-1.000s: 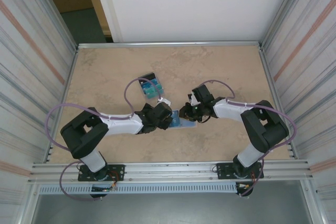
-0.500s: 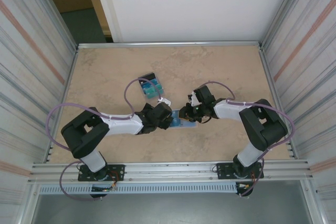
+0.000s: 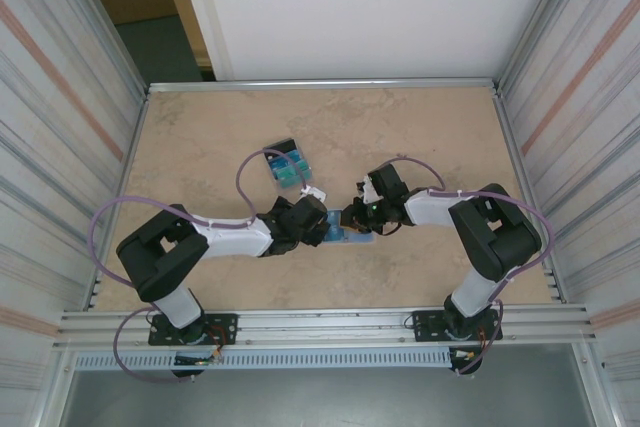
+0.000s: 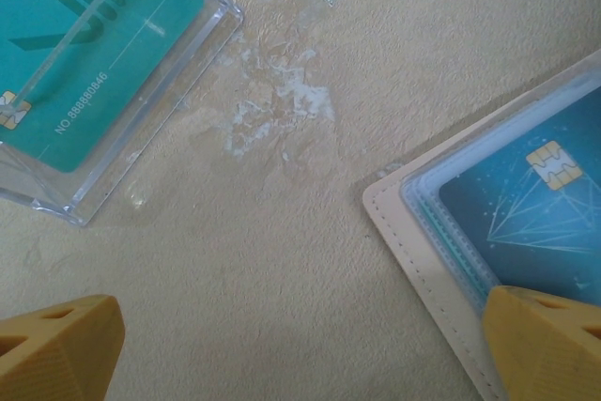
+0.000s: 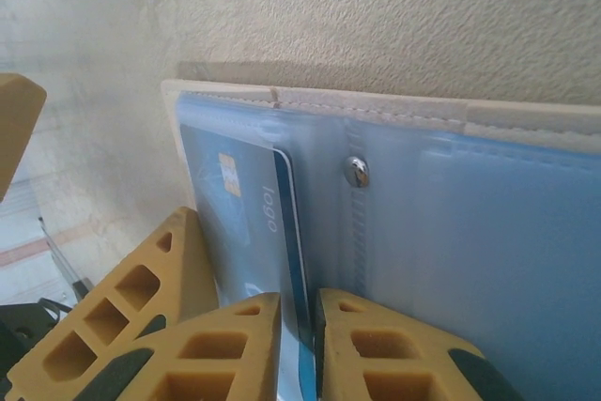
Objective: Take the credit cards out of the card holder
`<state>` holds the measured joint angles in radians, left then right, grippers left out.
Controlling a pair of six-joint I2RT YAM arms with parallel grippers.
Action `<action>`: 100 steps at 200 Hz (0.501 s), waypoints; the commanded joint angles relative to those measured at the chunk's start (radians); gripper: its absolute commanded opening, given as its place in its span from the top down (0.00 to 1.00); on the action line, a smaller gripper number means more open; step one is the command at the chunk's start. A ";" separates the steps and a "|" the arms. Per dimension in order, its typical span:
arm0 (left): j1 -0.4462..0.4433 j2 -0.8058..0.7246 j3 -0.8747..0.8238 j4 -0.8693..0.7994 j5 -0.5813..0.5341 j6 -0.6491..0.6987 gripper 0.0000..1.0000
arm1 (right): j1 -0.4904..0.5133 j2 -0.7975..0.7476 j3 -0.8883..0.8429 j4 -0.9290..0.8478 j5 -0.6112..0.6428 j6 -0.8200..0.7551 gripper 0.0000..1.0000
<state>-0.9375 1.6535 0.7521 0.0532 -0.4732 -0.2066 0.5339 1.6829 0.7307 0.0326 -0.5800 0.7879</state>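
The card holder (image 3: 352,232) lies open on the table between both grippers, with a beige stitched border (image 4: 427,237) and pale blue inner faces (image 5: 470,232). A blue credit card (image 5: 239,218) with a chip sticks partly out of its left pocket. My right gripper (image 5: 315,345) is shut on that card's long edge. The same card (image 4: 540,199) shows through the clear pocket in the left wrist view. My left gripper (image 4: 300,354) is wide open, with one yellow finger (image 4: 545,340) resting on the holder's corner and the other finger (image 4: 56,349) over bare table.
A clear plastic box (image 4: 141,91) holding teal cards (image 3: 285,167) sits on the table just beyond the left gripper. A metal snap (image 5: 356,172) marks the holder's fold. Metal walls enclose the tabletop on the left and right.
The right gripper's jaws have narrowed slightly on the card, and the right arm has shifted a little to the left. The left arm and the holder have stayed put.
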 commanded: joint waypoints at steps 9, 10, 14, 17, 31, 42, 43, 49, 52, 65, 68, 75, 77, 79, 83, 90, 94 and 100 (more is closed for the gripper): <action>0.002 0.024 -0.020 -0.054 -0.006 0.016 0.01 | -0.003 -0.002 -0.010 0.041 -0.044 0.031 0.85; 0.002 0.024 -0.020 -0.054 -0.006 0.017 0.01 | -0.005 -0.004 -0.011 0.041 -0.044 0.031 0.85; 0.002 0.024 -0.020 -0.055 -0.007 0.017 0.01 | -0.006 -0.007 -0.012 0.042 -0.045 0.031 0.85; 0.002 0.024 -0.019 -0.056 -0.006 0.016 0.01 | -0.006 -0.010 -0.013 0.040 -0.045 0.031 0.85; 0.002 0.024 -0.016 -0.061 -0.007 0.016 0.01 | -0.009 -0.025 -0.016 0.040 -0.046 0.034 0.85; 0.002 0.025 -0.014 -0.067 -0.008 0.016 0.01 | -0.012 -0.034 -0.021 0.039 -0.046 0.033 0.84; 0.002 0.024 -0.015 -0.067 -0.008 0.016 0.01 | -0.012 -0.035 -0.021 0.039 -0.046 0.033 0.84; 0.001 0.023 -0.016 -0.068 -0.008 0.016 0.01 | -0.015 -0.039 -0.023 0.039 -0.046 0.034 0.85; 0.001 0.023 -0.015 -0.069 -0.009 0.017 0.01 | -0.015 -0.041 -0.025 0.038 -0.046 0.033 0.84; 0.001 0.022 -0.015 -0.071 -0.011 0.016 0.01 | -0.018 -0.049 -0.029 0.042 -0.048 0.034 0.84; 0.001 0.022 -0.015 -0.071 -0.013 0.016 0.01 | -0.018 -0.050 -0.030 0.042 -0.049 0.033 0.85; 0.002 0.021 -0.014 -0.072 -0.013 0.015 0.01 | -0.020 -0.053 -0.032 0.045 -0.052 0.035 0.85; 0.001 0.020 -0.015 -0.072 -0.013 0.016 0.01 | -0.021 -0.054 -0.033 0.047 -0.054 0.035 0.85; 0.001 0.021 -0.015 -0.072 -0.013 0.016 0.01 | -0.021 -0.053 -0.034 0.048 -0.054 0.037 0.85; 0.001 0.021 -0.014 -0.072 -0.013 0.017 0.01 | -0.022 -0.053 -0.034 0.053 -0.057 0.037 0.85; 0.001 0.023 -0.014 -0.072 -0.013 0.017 0.01 | -0.024 -0.055 -0.040 0.061 -0.061 0.040 0.85; 0.002 0.022 -0.015 -0.073 -0.014 0.016 0.01 | -0.024 -0.055 -0.042 0.066 -0.064 0.043 0.85; 0.002 0.022 -0.015 -0.075 -0.013 0.014 0.01 | -0.027 -0.056 -0.046 0.075 -0.068 0.046 0.86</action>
<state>-0.9375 1.6535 0.7521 0.0486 -0.4763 -0.2066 0.5205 1.6543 0.7082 0.0719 -0.6083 0.8051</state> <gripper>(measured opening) 0.986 0.149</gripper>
